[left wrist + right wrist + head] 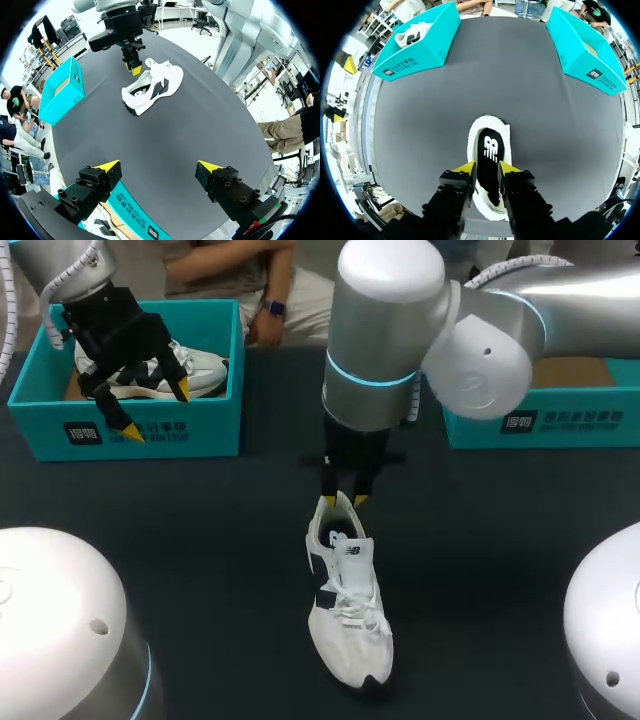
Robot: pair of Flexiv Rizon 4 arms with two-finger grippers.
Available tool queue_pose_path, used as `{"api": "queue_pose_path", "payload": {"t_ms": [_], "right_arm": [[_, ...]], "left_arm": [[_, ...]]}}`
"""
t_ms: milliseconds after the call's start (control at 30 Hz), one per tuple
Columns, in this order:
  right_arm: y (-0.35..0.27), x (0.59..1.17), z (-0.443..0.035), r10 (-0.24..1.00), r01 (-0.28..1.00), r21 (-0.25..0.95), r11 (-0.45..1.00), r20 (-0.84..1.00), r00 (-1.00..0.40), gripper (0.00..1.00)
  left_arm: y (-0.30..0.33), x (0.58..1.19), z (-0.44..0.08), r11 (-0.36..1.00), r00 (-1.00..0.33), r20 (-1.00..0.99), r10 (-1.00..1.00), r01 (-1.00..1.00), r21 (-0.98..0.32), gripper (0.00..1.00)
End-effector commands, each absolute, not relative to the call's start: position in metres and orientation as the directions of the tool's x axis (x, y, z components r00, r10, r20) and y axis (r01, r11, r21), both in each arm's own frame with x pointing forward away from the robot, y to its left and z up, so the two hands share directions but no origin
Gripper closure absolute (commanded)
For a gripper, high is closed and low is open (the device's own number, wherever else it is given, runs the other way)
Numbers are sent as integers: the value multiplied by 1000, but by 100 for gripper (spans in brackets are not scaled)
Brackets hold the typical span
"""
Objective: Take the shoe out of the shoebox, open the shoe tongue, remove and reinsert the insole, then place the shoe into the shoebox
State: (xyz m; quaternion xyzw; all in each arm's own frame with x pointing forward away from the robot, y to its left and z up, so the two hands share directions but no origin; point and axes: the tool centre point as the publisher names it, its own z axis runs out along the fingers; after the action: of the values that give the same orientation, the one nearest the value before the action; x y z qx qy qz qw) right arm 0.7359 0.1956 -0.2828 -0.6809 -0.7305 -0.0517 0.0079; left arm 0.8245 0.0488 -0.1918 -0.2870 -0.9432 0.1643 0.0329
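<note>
Working the insole step, by my read: the white shoe (348, 595) lies out of its box mid-bench (200, 540), toe toward the robot, with the black insole (490, 150) seated inside. The right arm (400, 340) drops steeply over the heel opening, right jaws set narrow at the collar; cannot tell if they pinch anything. The next move likely needs a firm pinch on the insole's heel edge, then a lift. The left arm (110, 315) hangs over the left shoebox (140, 430), which holds another shoe (200, 375). Left jaws are spread wide, grasping nothing.
</note>
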Motion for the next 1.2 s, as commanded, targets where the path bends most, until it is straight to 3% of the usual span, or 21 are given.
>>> {"api": "queue_pose_path", "payload": {"t_ms": [33,467,1200], "right_arm": [[202,738,-292,997,996,54,71,36,-73,100],[201,740,-306,995,995,42,91,24,-92,100],[201,731,-379,996,996,-6,92,18,-92,100]], "left_arm": [[49,825,-192,782,-833,-30,553,531,-327,0],[49,825,-192,782,-833,-30,553,531,-327,0],[49,825,-192,782,-833,-30,553,531,-327,0]]}}
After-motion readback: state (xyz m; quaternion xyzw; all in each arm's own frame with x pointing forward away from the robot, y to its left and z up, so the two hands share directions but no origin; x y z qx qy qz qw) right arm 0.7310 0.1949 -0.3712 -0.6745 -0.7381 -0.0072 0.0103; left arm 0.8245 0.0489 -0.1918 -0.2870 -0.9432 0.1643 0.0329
